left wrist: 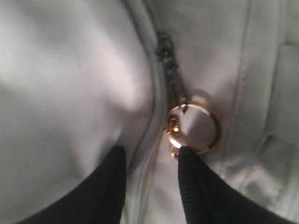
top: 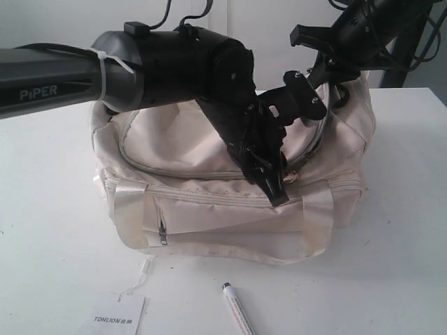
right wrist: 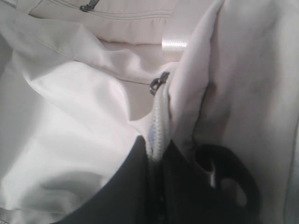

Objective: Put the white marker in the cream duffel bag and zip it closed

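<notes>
The cream duffel bag (top: pixel 174 139) sits mid-table. The white marker (top: pixel 236 308) lies on the table in front of it, outside the bag and away from both grippers. My left gripper (top: pixel 278 194) points down at the bag's front top. In the left wrist view the left gripper (left wrist: pixel 152 154) is open and straddles the zipper seam. The gold ring pull (left wrist: pixel 205 140) on its dark chain (left wrist: pixel 167 60) lies against one fingertip (left wrist: pixel 189 161), not gripped. My right gripper (right wrist: pixel 156 145) is shut on the bag's zipper edge (right wrist: pixel 158 116) at the bag's right end (top: pixel 353 98).
A white paper tag printed TONLION (top: pixel 115 317) lies at the table's front edge, left of the marker, with a thin string (top: pixel 143 276) running up to the bag. A black ring (right wrist: pixel 226 175) shows beside the right jaws. Bare white table surrounds the bag.
</notes>
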`<state>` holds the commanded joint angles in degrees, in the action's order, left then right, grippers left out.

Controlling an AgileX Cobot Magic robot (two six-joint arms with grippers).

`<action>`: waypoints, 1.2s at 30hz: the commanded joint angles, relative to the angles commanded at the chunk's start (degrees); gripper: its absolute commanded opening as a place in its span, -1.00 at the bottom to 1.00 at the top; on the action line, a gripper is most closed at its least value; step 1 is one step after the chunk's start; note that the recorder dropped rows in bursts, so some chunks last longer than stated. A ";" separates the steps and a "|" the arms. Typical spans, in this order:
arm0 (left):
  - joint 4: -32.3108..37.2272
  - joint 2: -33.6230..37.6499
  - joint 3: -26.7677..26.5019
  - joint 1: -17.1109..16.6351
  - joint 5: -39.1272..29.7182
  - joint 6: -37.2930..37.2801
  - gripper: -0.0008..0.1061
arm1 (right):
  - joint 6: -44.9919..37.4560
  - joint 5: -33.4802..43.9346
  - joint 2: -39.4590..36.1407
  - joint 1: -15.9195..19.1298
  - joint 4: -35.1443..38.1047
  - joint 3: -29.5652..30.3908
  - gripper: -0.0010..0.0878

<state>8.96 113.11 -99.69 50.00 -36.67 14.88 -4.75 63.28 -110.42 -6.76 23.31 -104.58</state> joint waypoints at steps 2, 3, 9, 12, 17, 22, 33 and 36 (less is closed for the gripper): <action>0.12 -0.45 0.00 0.00 0.00 0.00 -0.19 | 0.00 0.00 0.00 0.00 0.00 0.00 -0.98; 0.12 -0.68 0.00 0.00 0.20 -0.13 -0.19 | 0.00 0.00 0.00 0.00 0.00 0.00 -0.98; -4.29 -0.68 0.00 0.00 0.41 -0.03 -0.19 | 0.00 0.00 0.00 0.00 0.00 0.00 -0.98; -8.96 -0.57 0.00 0.00 -0.96 0.10 -0.19 | 0.00 -0.12 0.00 0.00 0.00 0.00 -0.98; -16.24 -0.71 0.00 0.32 -0.91 3.45 -0.15 | 0.00 -0.55 0.00 0.00 0.00 0.00 -0.98; -16.24 -0.20 0.00 0.92 2.03 3.55 -0.13 | 0.00 -0.55 0.00 0.00 0.00 0.00 -0.98; -12.27 2.87 0.00 0.92 2.11 3.44 -0.13 | 0.00 -0.44 0.00 0.00 0.00 0.00 -0.98; -7.46 2.47 0.00 0.92 0.24 2.19 -0.13 | 0.00 -0.44 0.00 0.00 0.00 0.00 -0.98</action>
<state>1.51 115.58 -99.69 50.92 -36.43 17.07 -4.75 62.84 -110.42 -6.76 23.31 -104.58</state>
